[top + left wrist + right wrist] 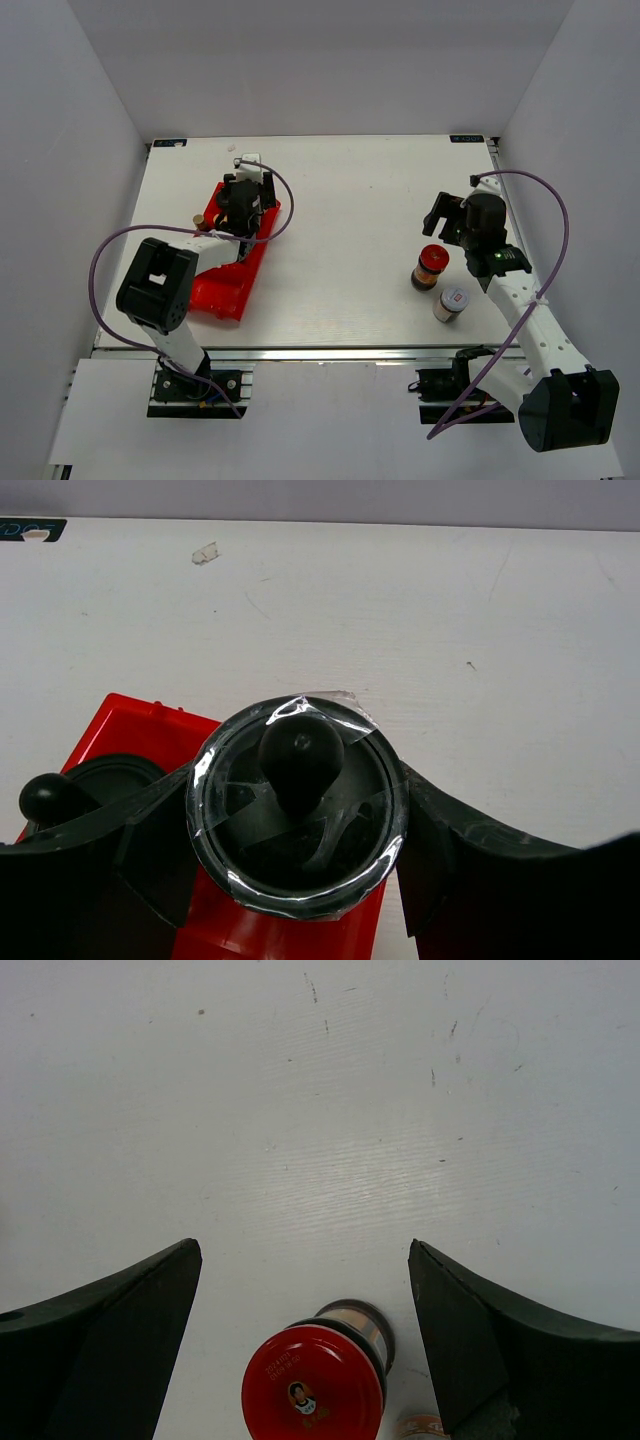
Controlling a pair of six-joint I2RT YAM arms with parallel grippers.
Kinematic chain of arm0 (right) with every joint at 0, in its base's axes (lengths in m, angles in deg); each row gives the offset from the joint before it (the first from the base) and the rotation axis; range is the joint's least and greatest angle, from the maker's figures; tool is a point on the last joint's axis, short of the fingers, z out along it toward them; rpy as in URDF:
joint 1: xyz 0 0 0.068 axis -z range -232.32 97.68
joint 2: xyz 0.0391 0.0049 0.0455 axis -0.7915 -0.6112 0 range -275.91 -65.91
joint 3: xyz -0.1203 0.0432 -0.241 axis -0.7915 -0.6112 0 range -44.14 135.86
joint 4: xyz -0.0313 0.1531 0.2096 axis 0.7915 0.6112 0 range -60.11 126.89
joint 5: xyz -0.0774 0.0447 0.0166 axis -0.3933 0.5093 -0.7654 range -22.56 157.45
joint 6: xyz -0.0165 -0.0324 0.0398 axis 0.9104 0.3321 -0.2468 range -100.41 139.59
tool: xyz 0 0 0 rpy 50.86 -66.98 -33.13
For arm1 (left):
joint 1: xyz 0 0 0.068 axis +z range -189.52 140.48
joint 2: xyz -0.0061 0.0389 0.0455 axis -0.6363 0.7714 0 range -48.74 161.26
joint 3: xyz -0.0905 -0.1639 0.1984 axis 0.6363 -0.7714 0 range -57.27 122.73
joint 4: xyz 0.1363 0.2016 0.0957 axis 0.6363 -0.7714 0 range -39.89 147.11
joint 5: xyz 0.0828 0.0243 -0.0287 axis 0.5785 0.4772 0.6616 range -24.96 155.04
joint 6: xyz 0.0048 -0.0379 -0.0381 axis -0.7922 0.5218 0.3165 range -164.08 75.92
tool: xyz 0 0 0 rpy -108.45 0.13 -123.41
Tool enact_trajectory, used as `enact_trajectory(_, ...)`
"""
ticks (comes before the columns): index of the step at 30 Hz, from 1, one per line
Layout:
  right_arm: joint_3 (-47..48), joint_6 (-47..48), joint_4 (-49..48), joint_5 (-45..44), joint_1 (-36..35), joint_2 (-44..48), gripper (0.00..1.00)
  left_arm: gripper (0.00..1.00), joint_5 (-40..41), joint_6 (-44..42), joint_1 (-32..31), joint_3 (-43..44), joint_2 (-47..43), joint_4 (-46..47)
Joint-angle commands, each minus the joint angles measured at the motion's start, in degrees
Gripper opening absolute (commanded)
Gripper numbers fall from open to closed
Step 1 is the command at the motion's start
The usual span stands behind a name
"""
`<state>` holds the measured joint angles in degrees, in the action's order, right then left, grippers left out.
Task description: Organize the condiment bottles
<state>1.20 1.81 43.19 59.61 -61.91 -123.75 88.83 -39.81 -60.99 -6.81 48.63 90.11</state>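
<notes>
- We see the left claw (298, 810) closed around a black-capped bottle (300, 750); both fingers (150, 830) press its sides.
- That bottle has clear film over its top and sits upright over the far end of the red tray (130, 720).
- A second black-topped bottle (45, 797) stands in the tray, just beside the gripped one on its left.
- A small brown-capped bottle (199, 221) is at the tray's left edge; we cannot tell if it is inside or just outside.
- The tray lies on the left part of the white table (350, 190), angled, with the left arm over it.
- The right claw (305, 1260) is wide open, holds nothing, and hangs well to the right of the tray.
- A red-capped jar (430, 265) stands upright on the table far right of the tray, just nearer the arm bases than the right claw and touching neither finger.
- A white-capped jar (453, 303) with a red label stands near the red-capped one, farther from the tray, apart from it.
</notes>
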Motion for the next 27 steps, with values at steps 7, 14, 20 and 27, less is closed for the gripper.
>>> enact_trajectory(7, 0.98, 0.91, -2.14, -1.13, 0.18, 0.10, 0.89, 0.67, 4.16, 0.12, 0.29, -0.71, 1.87, 6.56)
enact_trajectory(14, 0.89, 0.82, -2.31, -0.87, 0.18, -0.25, 0.89, 0.82, 5.74, 2.75, 0.29, -0.97, 2.31, 4.54)
enact_trajectory(20, 0.89, 0.73, -2.05, -0.69, 0.18, -0.16, 0.89, 0.94, 6.27, 5.83, 0.29, -1.24, 0.90, 2.17)
enact_trajectory(27, 2.38, 0.47, -0.56, -0.43, 0.18, 0.89, 0.89, 0.98, 4.07, 7.42, 0.29, 1.13, -5.07, -4.84)
